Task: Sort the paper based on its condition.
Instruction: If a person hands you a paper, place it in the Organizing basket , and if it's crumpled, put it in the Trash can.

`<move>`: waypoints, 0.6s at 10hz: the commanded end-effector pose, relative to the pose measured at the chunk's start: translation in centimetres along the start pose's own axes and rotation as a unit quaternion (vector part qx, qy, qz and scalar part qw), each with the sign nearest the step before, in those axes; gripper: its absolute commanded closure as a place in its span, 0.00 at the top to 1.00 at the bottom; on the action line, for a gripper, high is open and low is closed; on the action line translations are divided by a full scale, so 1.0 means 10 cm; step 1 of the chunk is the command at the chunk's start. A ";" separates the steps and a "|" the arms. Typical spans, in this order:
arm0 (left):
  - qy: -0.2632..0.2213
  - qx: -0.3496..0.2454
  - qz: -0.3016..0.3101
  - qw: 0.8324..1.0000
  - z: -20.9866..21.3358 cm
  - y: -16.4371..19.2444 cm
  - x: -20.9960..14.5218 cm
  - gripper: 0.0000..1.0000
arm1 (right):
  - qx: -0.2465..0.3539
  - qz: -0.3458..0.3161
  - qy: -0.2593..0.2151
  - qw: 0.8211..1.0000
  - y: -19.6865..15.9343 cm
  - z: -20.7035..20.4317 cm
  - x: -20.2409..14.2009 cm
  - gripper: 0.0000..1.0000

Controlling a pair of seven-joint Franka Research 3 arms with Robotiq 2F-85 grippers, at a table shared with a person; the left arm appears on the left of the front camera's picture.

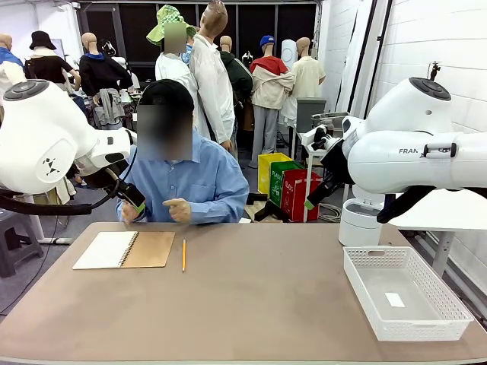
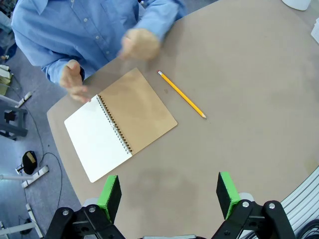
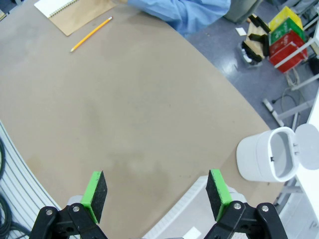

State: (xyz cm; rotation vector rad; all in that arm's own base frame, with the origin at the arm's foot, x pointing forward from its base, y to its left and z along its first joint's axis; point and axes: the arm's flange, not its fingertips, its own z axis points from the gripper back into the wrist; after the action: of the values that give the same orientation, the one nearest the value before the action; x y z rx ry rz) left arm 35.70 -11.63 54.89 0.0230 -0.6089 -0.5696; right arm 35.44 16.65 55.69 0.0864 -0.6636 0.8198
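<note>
Both arms are glossy white with rounded joint shells. The left arm (image 1: 38, 137) has a grey end cap and a black cable looping under it, and the right arm (image 1: 411, 144) bears dark lettering that reads "FRAN". The left gripper (image 2: 169, 191) and right gripper (image 3: 155, 191) are black with silver screws — their fingers (image 2: 109, 196) wear green pads. The person (image 1: 190, 179) wears a blue, long-sleeved button-up shirt.

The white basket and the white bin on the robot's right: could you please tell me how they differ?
The basket is low, rectangular and lattice-walled; the bin is taller, round and solid-walled. The basket is open-topped and holds a small white scrap; the bin has a lid, swung open. Both are white.
</note>
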 end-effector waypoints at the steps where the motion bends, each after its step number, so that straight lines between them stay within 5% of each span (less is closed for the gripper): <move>1: -0.001 -0.001 0.001 1.000 0.00 0.00 0.00 1.00 | 0.000 0.000 0.001 1.000 0.00 -0.01 0.00 1.00; 6: -0.001 -0.001 0.001 1.000 0.00 0.00 0.00 1.00 | 0.000 0.000 0.001 1.000 0.00 -0.01 0.00 1.00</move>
State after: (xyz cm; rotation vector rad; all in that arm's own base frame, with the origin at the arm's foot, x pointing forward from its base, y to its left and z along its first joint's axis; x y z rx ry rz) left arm 35.70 -11.63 54.89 0.0230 -0.6089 -0.5696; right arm 35.44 16.65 55.69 0.0864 -0.6636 0.8198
